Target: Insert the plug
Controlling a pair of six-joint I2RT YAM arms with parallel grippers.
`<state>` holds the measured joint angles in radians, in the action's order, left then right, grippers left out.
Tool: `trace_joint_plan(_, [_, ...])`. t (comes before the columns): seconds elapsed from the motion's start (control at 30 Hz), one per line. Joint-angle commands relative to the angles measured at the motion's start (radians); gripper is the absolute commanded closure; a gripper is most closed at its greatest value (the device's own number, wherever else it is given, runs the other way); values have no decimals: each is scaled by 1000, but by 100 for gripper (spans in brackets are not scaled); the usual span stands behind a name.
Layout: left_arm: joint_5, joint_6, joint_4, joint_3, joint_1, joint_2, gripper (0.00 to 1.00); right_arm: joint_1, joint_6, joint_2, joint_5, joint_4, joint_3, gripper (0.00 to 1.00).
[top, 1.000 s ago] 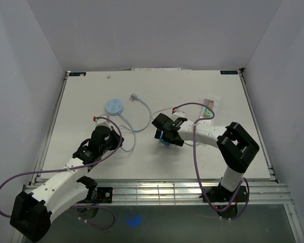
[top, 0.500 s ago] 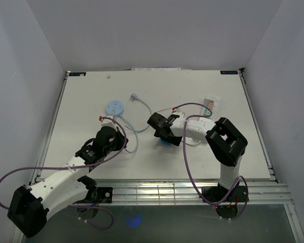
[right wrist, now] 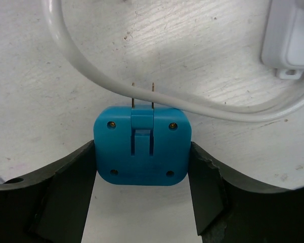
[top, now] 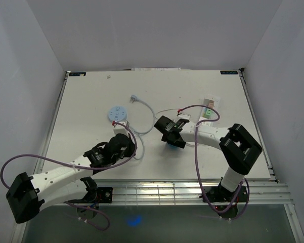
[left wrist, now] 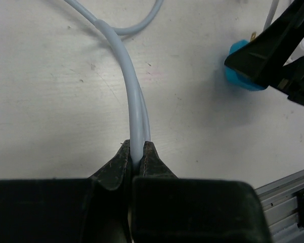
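Left gripper (left wrist: 136, 158) pinches the cable (left wrist: 132, 96), dragging it along. Right gripper (right wrist: 141, 152) clamps the blue plug (right wrist: 140, 162), prongs forward for insertion.

The square blue plug (right wrist: 141, 144) lies flat, pinched on both sides between the right gripper's (right wrist: 141, 154) fingers, its two brass prongs pointing away from the wrist. The left gripper (left wrist: 135, 158) clamps the pale cable (left wrist: 134, 101); the round socket hub (top: 117, 113) lies well ahead.
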<state>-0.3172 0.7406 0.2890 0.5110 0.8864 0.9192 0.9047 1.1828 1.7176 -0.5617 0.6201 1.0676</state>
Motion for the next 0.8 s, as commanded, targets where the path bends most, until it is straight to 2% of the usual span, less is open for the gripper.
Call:
trace_joint_plan(0.0, [-104,84,19,21,136,33,100,5,-67,-140,-52,6,-27,71])
trace_joint_plan(0.17, [-232,195,30,30,365,121,100,0,-182,-323,-56,-80,-119,70])
trace_joint_plan(0.27, [-273,233,32,67,452,214,100,-10,-242,-394,-61,-117,-152,69])
trace_joint_plan(0.4, [-281,240,22,148,502,323,100,-32,-336,-484,-43,-155,-178,68])
trace_joint_plan(0.53, [-166,108,-117,199,502,375,99,-41,-408,-527,-21,-154,-190,68])
trace_joint_plan(0.63, [-30,16,-244,231,502,400,83,-56,-433,-565,6,-157,-202,67])
trace_joint_plan(0.77, [27,-6,-184,322,502,443,40,-70,-474,-596,51,-160,-201,66])
